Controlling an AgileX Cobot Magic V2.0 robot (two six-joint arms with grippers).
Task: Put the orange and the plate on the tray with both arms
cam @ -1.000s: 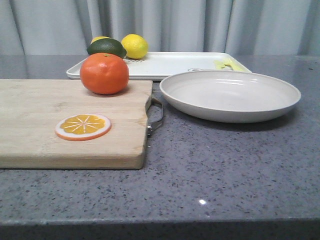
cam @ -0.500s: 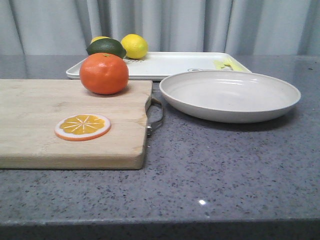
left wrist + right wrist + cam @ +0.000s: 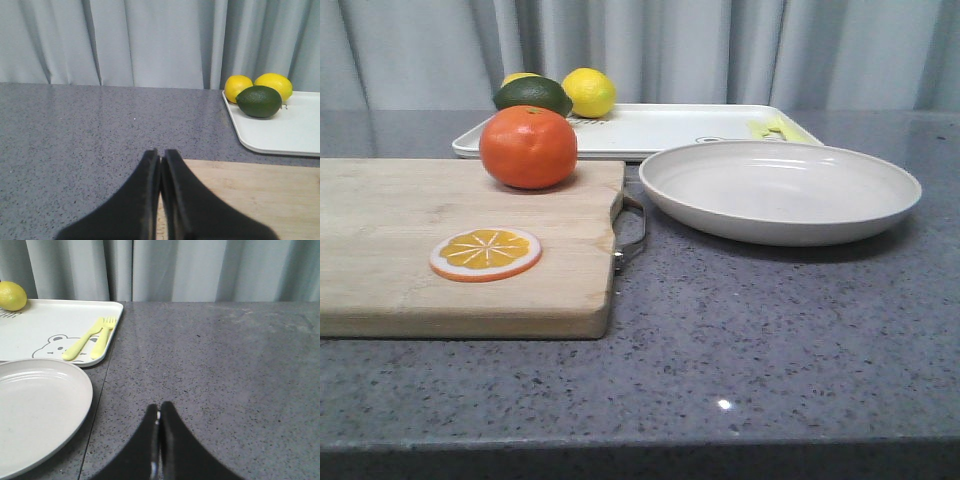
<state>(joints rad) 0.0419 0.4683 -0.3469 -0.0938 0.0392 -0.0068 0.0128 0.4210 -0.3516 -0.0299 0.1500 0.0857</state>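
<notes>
The round orange (image 3: 529, 147) rests on the far corner of a wooden cutting board (image 3: 400, 270). To its right on the grey counter lies the wide off-white plate (image 3: 780, 190), also visible in the right wrist view (image 3: 35, 415). Behind both lies the white tray (image 3: 660, 128), seen too in both wrist views (image 3: 290, 127) (image 3: 45, 325). My left gripper (image 3: 160, 156) is shut and empty, hovering at the board's edge. Shut and empty as well, my right gripper (image 3: 159, 409) hangs over bare counter beside the plate. Neither gripper appears in the front view.
On the tray sit a dark green avocado (image 3: 533, 95), two lemons (image 3: 589, 92) (image 3: 518, 78) and a pale green fork and spoon (image 3: 92, 337). An orange slice (image 3: 486, 253) lies on the board, whose metal handle (image 3: 632, 232) points toward the plate. Grey curtains hang behind.
</notes>
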